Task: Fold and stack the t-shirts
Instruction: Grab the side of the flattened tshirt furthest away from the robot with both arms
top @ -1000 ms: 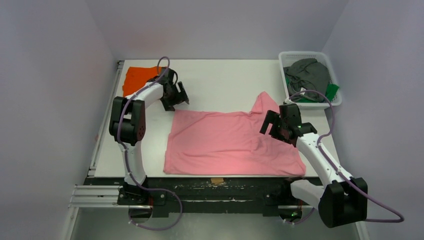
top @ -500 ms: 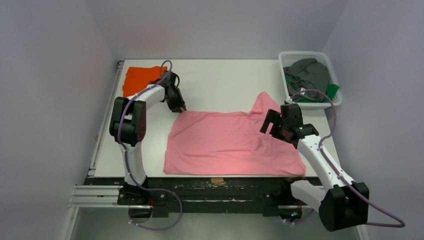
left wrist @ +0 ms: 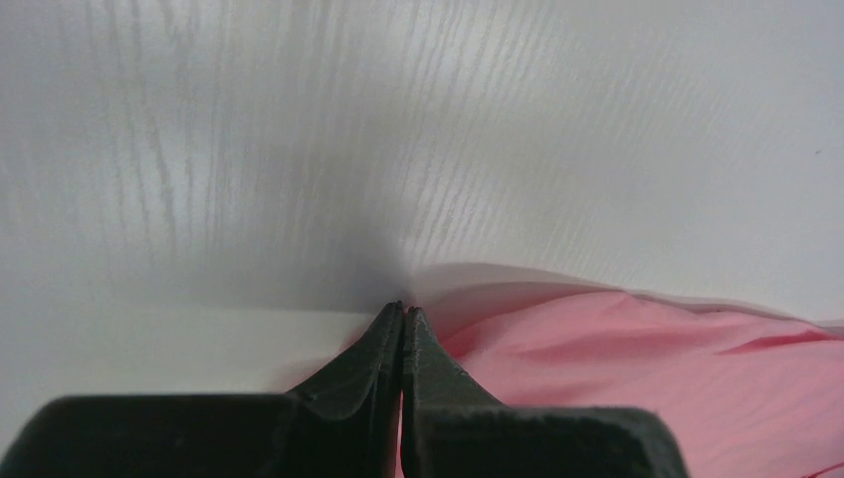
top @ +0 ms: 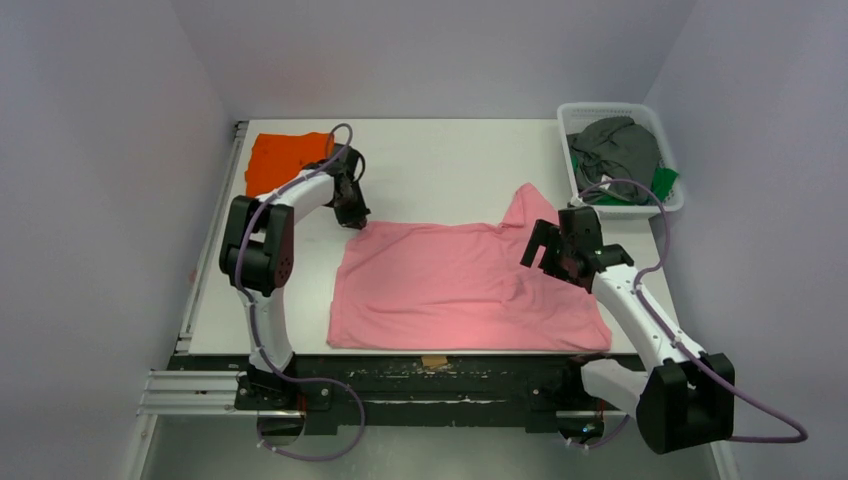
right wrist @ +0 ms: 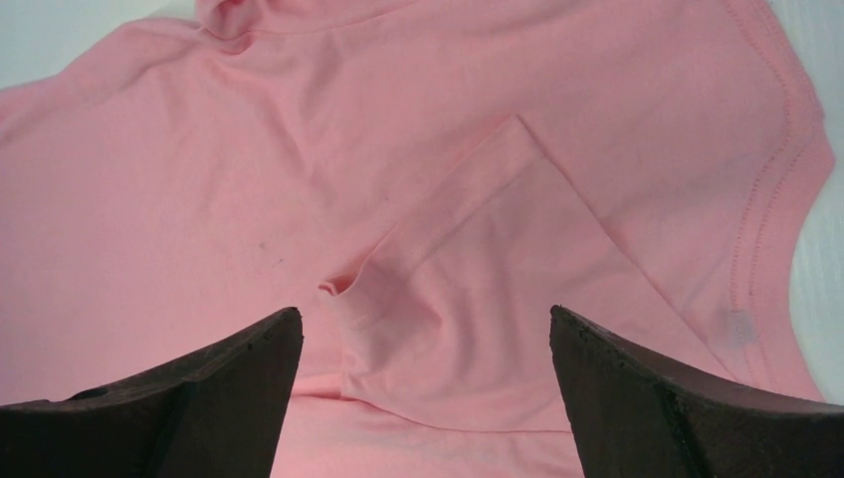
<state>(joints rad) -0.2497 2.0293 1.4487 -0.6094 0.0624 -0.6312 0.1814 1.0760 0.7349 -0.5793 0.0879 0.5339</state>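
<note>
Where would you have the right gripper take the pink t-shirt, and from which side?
Probably the sleeve of the pink t-shirt, approached from its right edge: the shirt lies flat, so only a free edge offers the open right gripper a pinch.

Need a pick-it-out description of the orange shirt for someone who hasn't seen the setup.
On the white table, go to the far left corner, behind the left tool. The orange t-shirt lies there as a small flat patch, the only bright orange cloth: the pink t-shirt is spread wide mid-table, and the dark grey shirts sit in the white basket at far right.
</note>
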